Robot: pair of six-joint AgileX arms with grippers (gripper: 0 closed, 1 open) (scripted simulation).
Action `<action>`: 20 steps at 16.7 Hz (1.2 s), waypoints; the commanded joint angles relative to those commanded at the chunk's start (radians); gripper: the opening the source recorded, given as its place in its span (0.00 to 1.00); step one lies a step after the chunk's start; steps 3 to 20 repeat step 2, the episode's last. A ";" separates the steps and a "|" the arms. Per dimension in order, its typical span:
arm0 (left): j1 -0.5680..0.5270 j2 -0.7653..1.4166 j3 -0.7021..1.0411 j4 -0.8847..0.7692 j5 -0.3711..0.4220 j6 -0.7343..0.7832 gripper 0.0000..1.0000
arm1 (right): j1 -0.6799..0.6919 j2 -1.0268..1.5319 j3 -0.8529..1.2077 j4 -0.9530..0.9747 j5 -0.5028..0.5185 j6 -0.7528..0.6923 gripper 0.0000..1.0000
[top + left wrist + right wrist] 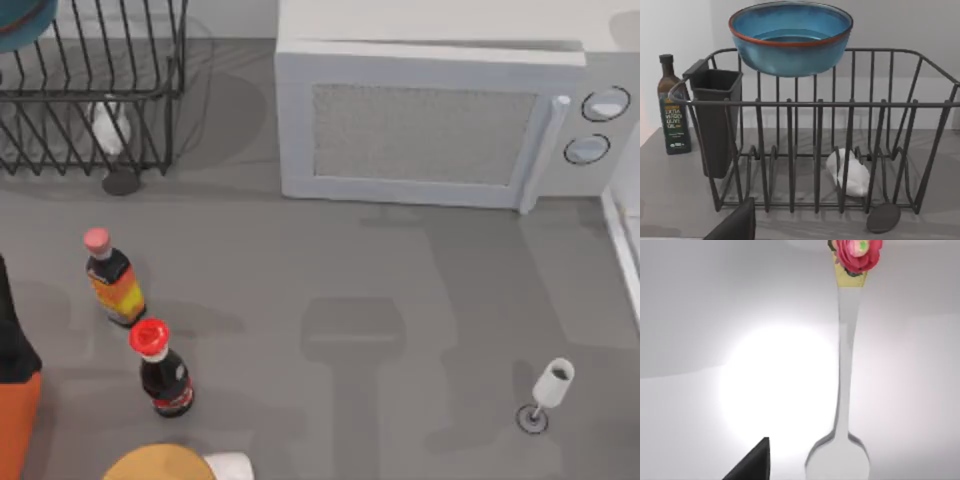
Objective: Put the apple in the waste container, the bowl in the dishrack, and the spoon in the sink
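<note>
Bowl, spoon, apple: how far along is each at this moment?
Nothing looks finished. The bowl is above the dishrack, level with its top rail in the left wrist view, not yet down among the bars. The spoon lies on a pale surface in the right wrist view; whether that is the sink cannot be told. The apple's state cannot be judged from these pictures.

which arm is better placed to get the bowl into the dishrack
Left. In its wrist view the bowl rests on top of the dishrack, so that arm only needs to grip it, lower it and let go. The right wrist view faces the spoon instead.
</note>
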 joint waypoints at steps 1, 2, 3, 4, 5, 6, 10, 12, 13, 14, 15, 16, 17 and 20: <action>0.000 0.000 0.000 0.000 0.000 0.000 1.00 | 0.000 0.000 0.000 0.000 0.000 0.000 1.00; 0.000 0.000 0.000 0.000 0.000 0.000 1.00 | 0.000 0.000 0.000 0.000 0.000 0.000 1.00; 0.000 0.000 0.000 0.000 0.000 0.000 1.00 | 0.000 0.000 0.000 0.000 0.000 0.000 1.00; 0.000 0.000 0.000 0.000 0.000 0.000 1.00 | 0.000 0.000 0.000 0.000 0.000 0.000 1.00; 0.000 0.000 0.000 0.000 0.000 0.000 1.00 | 0.000 0.000 0.000 0.000 0.000 0.000 1.00; 0.000 0.000 0.000 0.000 0.000 0.000 1.00 | 0.000 0.000 0.000 0.000 0.000 0.000 1.00; 0.000 0.000 0.000 0.000 0.000 0.000 1.00 | 0.000 0.000 0.000 0.000 0.000 0.000 1.00; 0.000 0.000 0.000 0.000 0.000 0.000 1.00 | 0.000 0.000 0.000 0.000 0.000 0.000 1.00; 0.000 0.000 0.000 0.000 0.000 0.000 1.00 | 0.000 0.000 0.000 0.000 0.000 0.000 1.00; 0.000 0.000 0.000 0.000 0.000 0.000 1.00 | 0.000 0.000 0.000 0.000 0.000 0.000 1.00; 0.000 0.000 0.000 0.000 0.000 0.000 1.00 | 0.000 0.000 0.000 0.000 0.000 0.000 1.00; 0.000 0.000 0.000 0.000 0.000 0.000 1.00 | 0.000 0.000 0.000 0.000 0.000 0.000 1.00; 0.000 0.000 0.000 0.000 0.000 0.000 1.00 | 0.000 0.000 0.000 0.000 0.000 0.000 1.00; 0.000 0.000 0.000 0.000 0.000 0.000 1.00 | 0.000 0.000 0.000 0.000 0.000 0.000 1.00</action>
